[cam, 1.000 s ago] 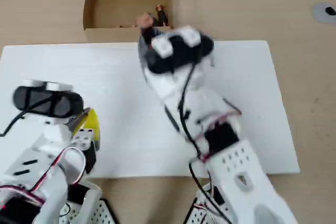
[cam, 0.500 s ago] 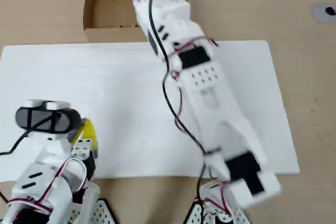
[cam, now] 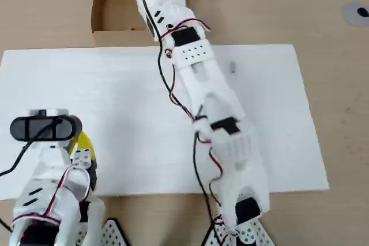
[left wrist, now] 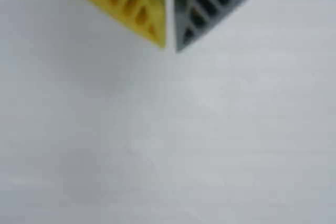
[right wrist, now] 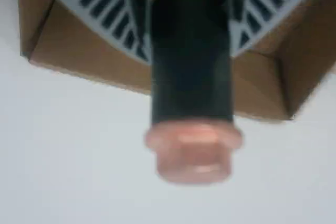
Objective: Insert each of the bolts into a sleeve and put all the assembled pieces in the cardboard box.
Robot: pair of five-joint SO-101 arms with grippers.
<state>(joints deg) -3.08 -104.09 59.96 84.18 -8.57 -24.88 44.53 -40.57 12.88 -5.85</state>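
Observation:
My right gripper [right wrist: 189,51] is shut on an assembled piece: a black sleeve [right wrist: 191,51] with a pinkish bolt head [right wrist: 193,153] sticking out of its end. The brown cardboard box [right wrist: 79,51] lies just behind the piece. In the high view the right arm [cam: 196,79] stretches across the white mat, and its wrist hangs over the cardboard box [cam: 115,12] at the back. My left gripper [left wrist: 169,43] is shut, its yellow and grey fingers nearly touching just above the bare mat. The left gripper's yellow finger [cam: 83,142] sits at the front left of the mat.
A white mat [cam: 104,84] covers most of the wooden table. A small grey speck [cam: 233,67] lies on the mat right of the outstretched arm. A grey disc [cam: 354,12] sits on the table at the far right. Both arm bases stand at the front edge.
The right arm has stretched forward from the mat's back edge to over the box, carrying the piece. The left arm has drawn back slightly towards the front.

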